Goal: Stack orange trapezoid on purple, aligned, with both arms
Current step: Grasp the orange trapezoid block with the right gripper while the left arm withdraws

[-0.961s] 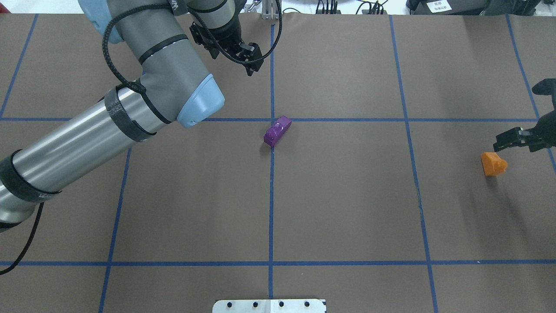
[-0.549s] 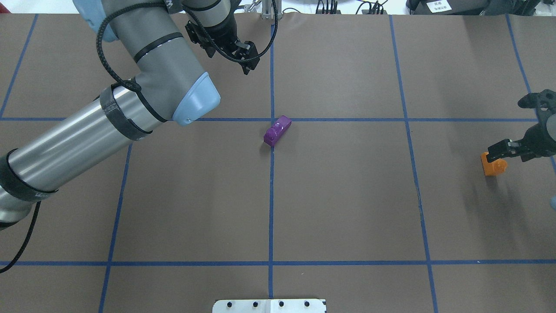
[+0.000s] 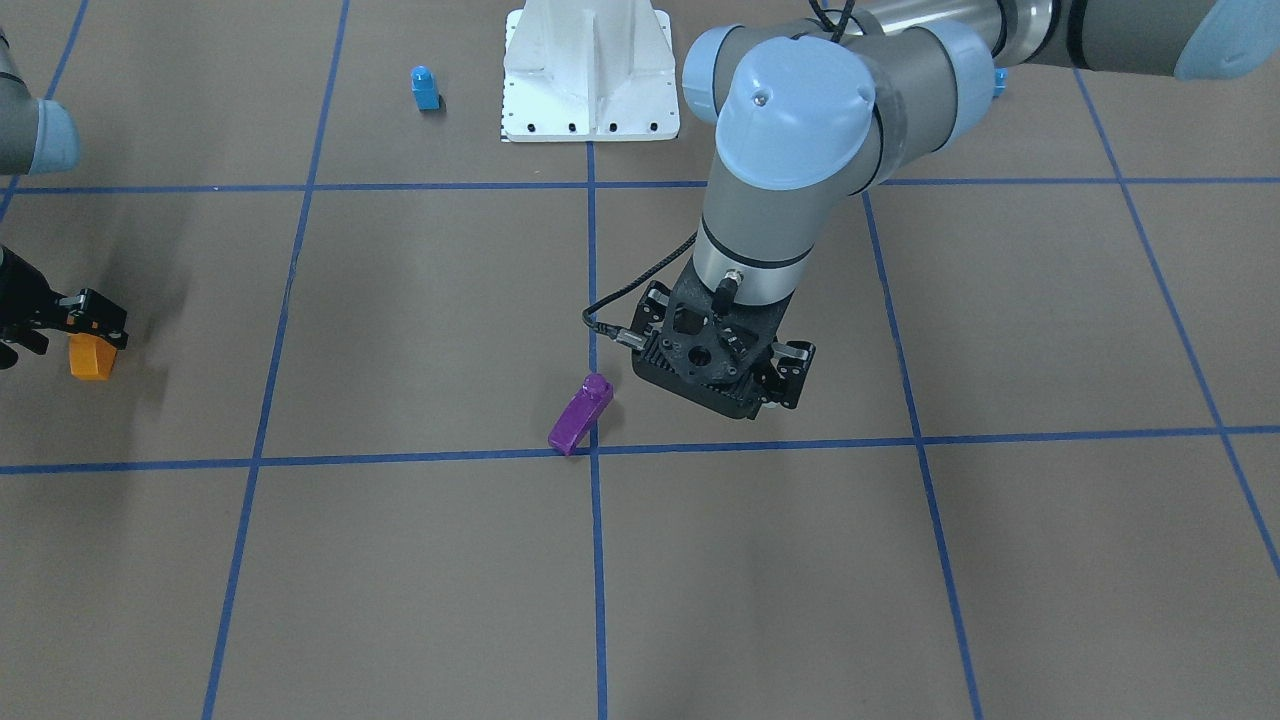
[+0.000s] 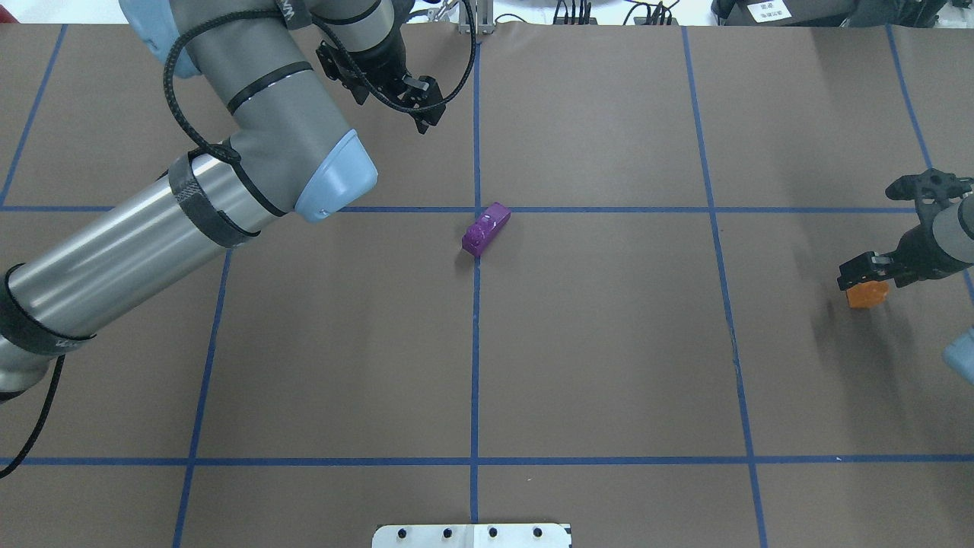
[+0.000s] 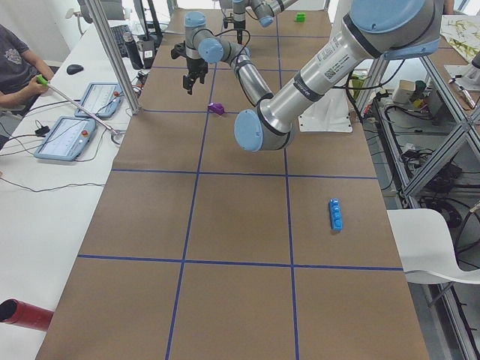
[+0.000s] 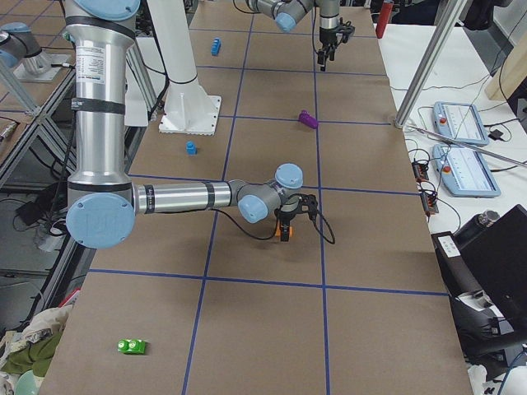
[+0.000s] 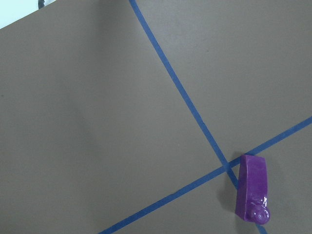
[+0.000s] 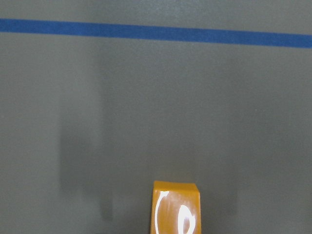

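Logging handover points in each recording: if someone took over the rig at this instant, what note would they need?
Left gripper: open, empty, raised beyond the purple, which lies alone at the centre tape crossing.
Right gripper: open, low over the orange on the robot's far right; no grip yet.
Done: nothing stacked, neither brick lifted.
Left: grasp the orange, bring it to the purple, probably steady the purple with the left gripper, then press on aligned.
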### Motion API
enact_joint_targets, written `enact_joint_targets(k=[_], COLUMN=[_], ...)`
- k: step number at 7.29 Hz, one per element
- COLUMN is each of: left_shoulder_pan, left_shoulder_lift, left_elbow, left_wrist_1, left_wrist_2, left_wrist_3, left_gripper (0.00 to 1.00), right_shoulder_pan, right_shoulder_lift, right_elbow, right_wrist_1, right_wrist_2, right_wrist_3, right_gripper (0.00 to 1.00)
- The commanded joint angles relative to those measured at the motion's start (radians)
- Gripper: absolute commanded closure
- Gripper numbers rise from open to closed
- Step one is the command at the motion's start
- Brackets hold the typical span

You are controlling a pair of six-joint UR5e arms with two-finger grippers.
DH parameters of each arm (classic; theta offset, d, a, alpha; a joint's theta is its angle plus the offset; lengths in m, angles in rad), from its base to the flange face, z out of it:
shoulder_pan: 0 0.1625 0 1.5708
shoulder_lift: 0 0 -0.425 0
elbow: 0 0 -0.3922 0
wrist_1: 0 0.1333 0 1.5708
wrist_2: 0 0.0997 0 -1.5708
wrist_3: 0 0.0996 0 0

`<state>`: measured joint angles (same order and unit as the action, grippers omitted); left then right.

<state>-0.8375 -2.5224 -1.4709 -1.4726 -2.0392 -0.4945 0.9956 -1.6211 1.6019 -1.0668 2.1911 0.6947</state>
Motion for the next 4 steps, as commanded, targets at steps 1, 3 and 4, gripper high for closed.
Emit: enact_joint_targets(k=[1,3,4], left_shoulder_pan=[0.0,0.001,0.001], left_shoulder_lift=[0.001,0.011,0.013], left_elbow=[0.001,0.001,0.001], left_wrist_1=[0.0,-0.002,-0.002], left_wrist_2=[-0.001,-0.001,-0.001], left_wrist_3=[0.001,0.001,0.001], left_gripper=[0.0,0.0,0.0], right_shoulder_pan=[-0.005,-0.003,-0.003], right_shoulder_lift=[0.004,0.003,0.003], right_elbow=[-0.005,0.001,0.006], right_wrist_1=[0.001,-0.001,-0.001], right_wrist_2=[0.005,0.012,0.021], right_wrist_3=[0.002,0.0,0.0], right_gripper=[0.18,0.3,0.46])
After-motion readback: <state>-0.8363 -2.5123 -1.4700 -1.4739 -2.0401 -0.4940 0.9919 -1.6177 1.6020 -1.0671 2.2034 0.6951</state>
